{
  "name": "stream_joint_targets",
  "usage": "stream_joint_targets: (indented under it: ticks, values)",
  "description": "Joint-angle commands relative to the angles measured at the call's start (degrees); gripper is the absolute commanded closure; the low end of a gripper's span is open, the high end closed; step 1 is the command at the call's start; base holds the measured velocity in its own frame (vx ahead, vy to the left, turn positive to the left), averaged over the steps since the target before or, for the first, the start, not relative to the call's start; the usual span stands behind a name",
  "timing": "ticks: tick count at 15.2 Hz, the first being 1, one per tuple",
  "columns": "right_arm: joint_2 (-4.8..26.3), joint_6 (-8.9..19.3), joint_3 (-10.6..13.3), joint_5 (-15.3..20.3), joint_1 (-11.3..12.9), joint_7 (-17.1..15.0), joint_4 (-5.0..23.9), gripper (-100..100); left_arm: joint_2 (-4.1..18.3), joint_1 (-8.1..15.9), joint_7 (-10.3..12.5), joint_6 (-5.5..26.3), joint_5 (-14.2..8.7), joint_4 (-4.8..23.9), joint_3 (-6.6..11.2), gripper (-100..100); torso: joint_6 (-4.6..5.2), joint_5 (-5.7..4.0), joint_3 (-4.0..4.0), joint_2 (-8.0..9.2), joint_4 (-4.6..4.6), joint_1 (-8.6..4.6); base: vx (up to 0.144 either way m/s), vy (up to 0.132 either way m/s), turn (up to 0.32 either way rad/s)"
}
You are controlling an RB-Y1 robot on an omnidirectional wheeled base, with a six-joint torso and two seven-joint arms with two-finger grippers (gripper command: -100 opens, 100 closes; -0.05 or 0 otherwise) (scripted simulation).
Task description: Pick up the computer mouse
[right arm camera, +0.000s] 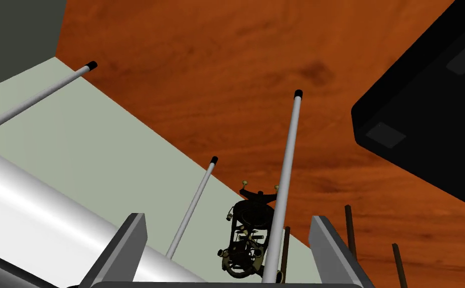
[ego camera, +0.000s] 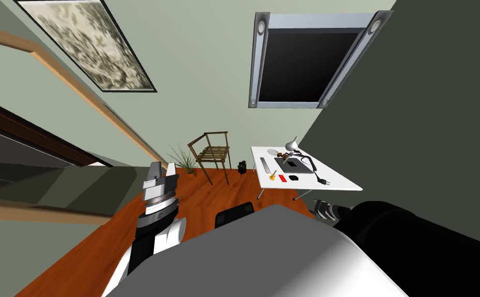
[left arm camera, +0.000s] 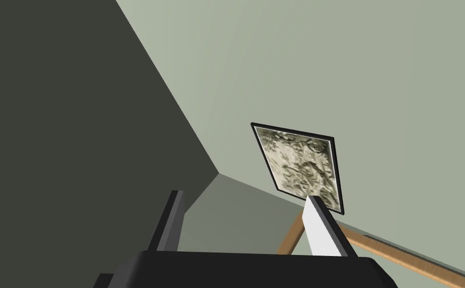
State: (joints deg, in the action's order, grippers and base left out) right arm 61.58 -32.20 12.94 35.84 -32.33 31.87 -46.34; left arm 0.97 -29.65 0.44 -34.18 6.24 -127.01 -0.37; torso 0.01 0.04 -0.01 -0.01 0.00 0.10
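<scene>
The computer mouse (ego camera: 293, 177) you want is a small black oval on the white table (ego camera: 337, 178), well ahead of both hands and nearer your right one. Its long axis seems to run along the table's near edge, with one end towards a flat red item (ego camera: 282, 178) just beside it and the other towards the plug of a black cable (ego camera: 316, 172). You cannot tell which end is its front. A grey laptop (ego camera: 291, 165) lies just beyond it. Your right gripper (right arm camera: 229, 250) is held low with its fingers spread and nothing between the blades. It looks past the table's thin metal legs (right arm camera: 284, 185) at the reddish wooden floor (right arm camera: 226, 75), and a small black ornate object (right arm camera: 246, 240) stands beyond the fingertips. Your left gripper (ego camera: 163, 170) is raised off to the left, far from the mouse, its fingers (left arm camera: 321, 230) also apart and holding nothing.
</scene>
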Motion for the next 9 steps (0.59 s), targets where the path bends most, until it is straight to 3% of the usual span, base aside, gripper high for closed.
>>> stream_joint_targets:
  ticks: [1,6,9]
  values:
    - [1.3,-1.2,1.2,0.8,1.1,2.9,2.9,-100,0.0,0.0,0.0,0.0,0.0,0.0,0.00,0,0.00,0.00,0.00,0.00,0.00,0.00,0.056,0.025,0.152]
    - [2.7,-2.0,2.3,1.5,1.6,5.3,6.8,-100,0.0,0.0,0.0,0.0,0.0,0.0,0.00,0,-0.06,0.01,-0.08,-0.15,-0.03,-0.01,0.072,0.014,0.130]
    - [5.1,-3.4,4.6,2.8,2.8,9.6,11.8,-100,0.0,0.0,0.0,0.0,0.0,0.0,0.00,0,-0.06,0.01,-0.11,-0.19,-0.04,0.02,0.096,0.012,0.174]
